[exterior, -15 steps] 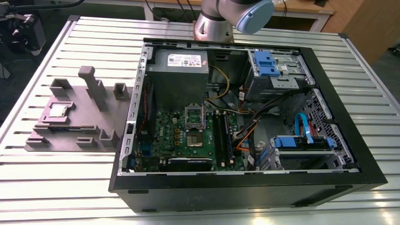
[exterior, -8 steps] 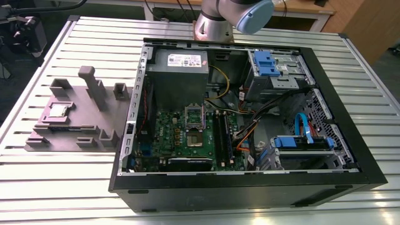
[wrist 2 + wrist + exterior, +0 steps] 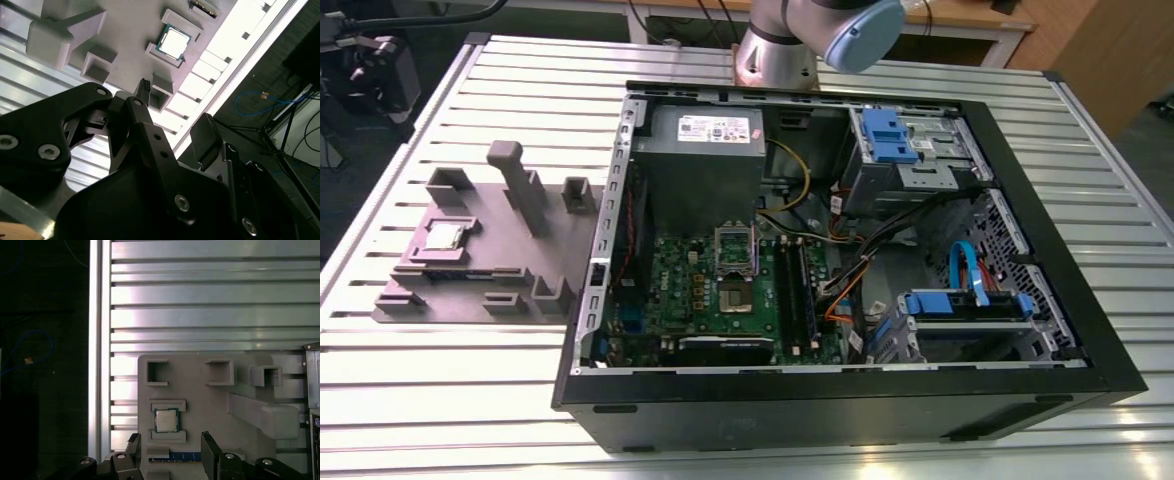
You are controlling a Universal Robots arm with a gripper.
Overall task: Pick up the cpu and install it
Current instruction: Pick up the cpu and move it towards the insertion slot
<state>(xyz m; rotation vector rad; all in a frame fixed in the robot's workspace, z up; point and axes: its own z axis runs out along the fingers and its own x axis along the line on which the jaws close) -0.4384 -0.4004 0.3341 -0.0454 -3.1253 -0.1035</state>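
Jaws wide and empty, the gripper [image 3: 170, 440] hangs over the cpu [image 3: 166, 420], seated in a tray [image 3: 200, 405] recess seemingly for clean pickup, nine o'clock of the computer case [image 3: 854, 400] in the exterior view.

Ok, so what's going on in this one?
A robot arm is working on a cpu install. The cpu sits in its pocket on the grey tray, which lies at the exterior view's left of the open computer case. In both wrist views the tool hangs above the tray near the cpu, open and holding nothing. The cpu has not yet been picked up.
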